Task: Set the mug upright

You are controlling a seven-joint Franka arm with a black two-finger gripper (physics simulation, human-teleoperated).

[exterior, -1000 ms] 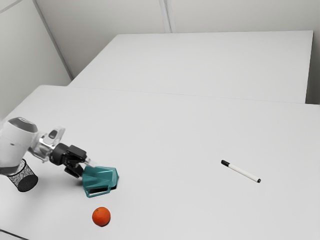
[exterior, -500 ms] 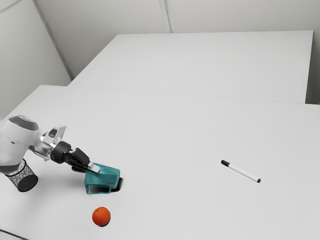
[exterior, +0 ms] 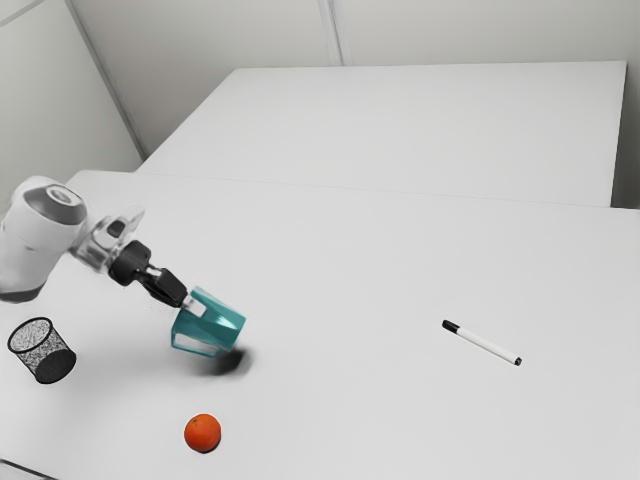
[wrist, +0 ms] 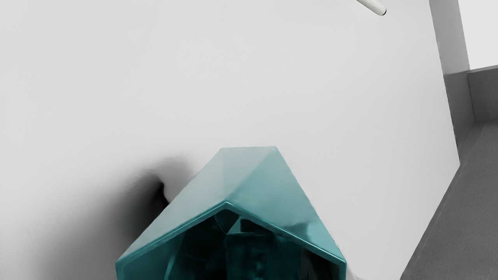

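The tool [exterior: 194, 306] holds the mug [exterior: 222, 324] aloft, tilted

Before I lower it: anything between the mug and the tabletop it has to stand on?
Nothing visible. The gripper holds the mug tilted above the table; the nearby orange sits off to one side, outside the mug's shadow.

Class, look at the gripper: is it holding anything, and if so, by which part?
The gripper holds the teal mug by its wall near the open rim, not the handle. Whether a finger sits inside it cannot be told.
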